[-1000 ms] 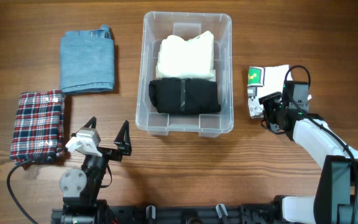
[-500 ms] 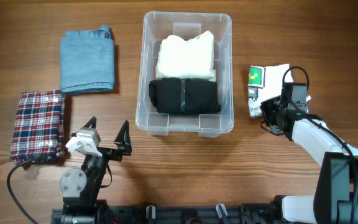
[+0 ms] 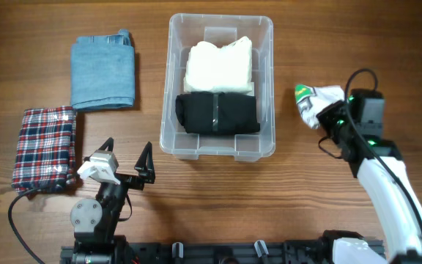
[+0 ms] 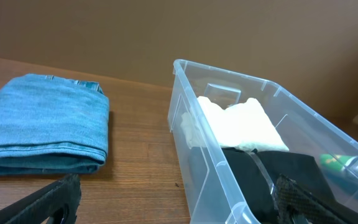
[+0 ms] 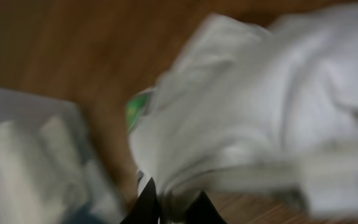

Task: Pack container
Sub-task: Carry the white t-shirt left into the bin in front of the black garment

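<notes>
The clear container (image 3: 173,88) stands mid-table, holding a cream folded garment (image 3: 220,64) and a black one (image 3: 217,113). To its right, my right gripper (image 3: 327,117) is shut on a white garment with a green print (image 3: 313,103), bunched up and raised off the table. The right wrist view is blurred: the white garment (image 5: 260,106) fills it, pinched between the dark fingertips of the right gripper (image 5: 173,202). My left gripper (image 3: 128,144) stands open near the front left, holding nothing. In the left wrist view the container (image 4: 241,78) lies just ahead of the left gripper (image 4: 176,193).
A folded blue denim piece (image 3: 103,73) lies at the back left, seen as the denim piece (image 4: 42,121) in the left wrist view. A red plaid cloth (image 3: 45,147) lies by the left arm. Bare wood separates the container from the right arm.
My right gripper closed on the white garment and pulled it up, bunching it. The left arm has not moved.
</notes>
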`<action>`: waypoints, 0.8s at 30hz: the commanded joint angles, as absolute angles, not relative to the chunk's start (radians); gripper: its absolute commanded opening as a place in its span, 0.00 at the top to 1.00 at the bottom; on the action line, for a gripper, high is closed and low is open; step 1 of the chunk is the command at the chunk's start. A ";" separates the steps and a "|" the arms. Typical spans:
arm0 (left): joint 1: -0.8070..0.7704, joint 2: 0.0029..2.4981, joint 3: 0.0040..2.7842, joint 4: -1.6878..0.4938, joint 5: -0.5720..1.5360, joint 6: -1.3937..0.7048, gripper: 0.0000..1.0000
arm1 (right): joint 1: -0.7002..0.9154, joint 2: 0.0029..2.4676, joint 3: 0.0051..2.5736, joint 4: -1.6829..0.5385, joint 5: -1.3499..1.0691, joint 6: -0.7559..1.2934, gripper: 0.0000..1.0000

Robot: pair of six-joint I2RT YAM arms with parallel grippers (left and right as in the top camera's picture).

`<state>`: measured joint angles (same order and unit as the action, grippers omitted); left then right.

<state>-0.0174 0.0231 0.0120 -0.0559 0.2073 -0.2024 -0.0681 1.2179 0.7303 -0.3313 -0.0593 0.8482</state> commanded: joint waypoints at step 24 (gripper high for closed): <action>-0.009 0.023 0.006 -0.057 0.209 -0.186 0.00 | 0.315 1.121 1.262 -0.603 -0.499 0.571 0.96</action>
<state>-0.0177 0.0231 0.0120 -0.0563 0.2077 -0.2024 0.2195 1.0958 1.2331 -0.6136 -0.4526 0.6025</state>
